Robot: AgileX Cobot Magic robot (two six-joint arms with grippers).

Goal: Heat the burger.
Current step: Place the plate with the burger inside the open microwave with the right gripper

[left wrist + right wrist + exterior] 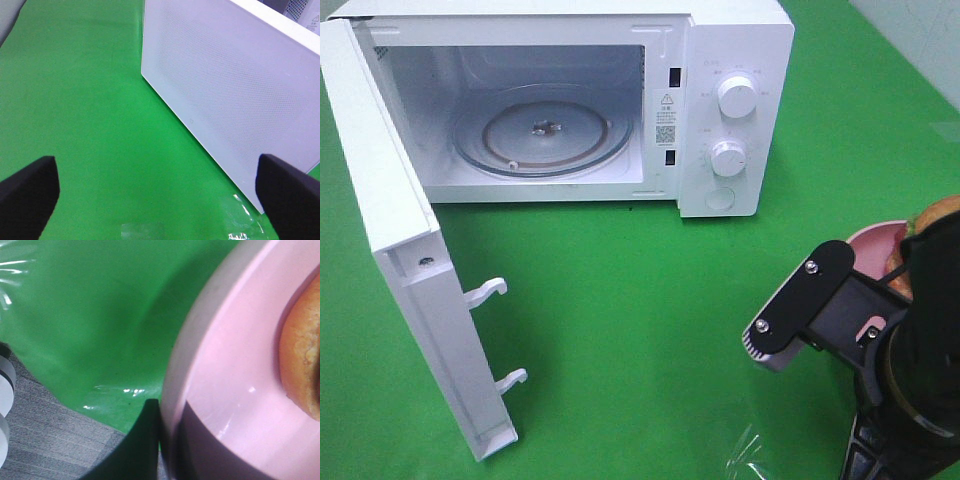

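The burger (932, 212) lies on a pink plate (873, 246) at the right edge of the table, mostly hidden behind my right arm (910, 340). In the right wrist view the golden bun (300, 360) sits inside the plate (235, 365). My right gripper (167, 432) is shut on the plate's rim, with one dark finger (142, 445) outside it. My left gripper (155, 200) is open, its fingertips (30, 192) far apart over the green cloth beside the outer face of the microwave door (230, 85). It does not show in the high view.
The white microwave (735, 100) stands at the back with its door (410, 260) swung wide to the left and a bare glass turntable (545, 130) inside. Green cloth (620, 330) covers the table. The table edge and grey floor (45, 440) lie close to the plate.
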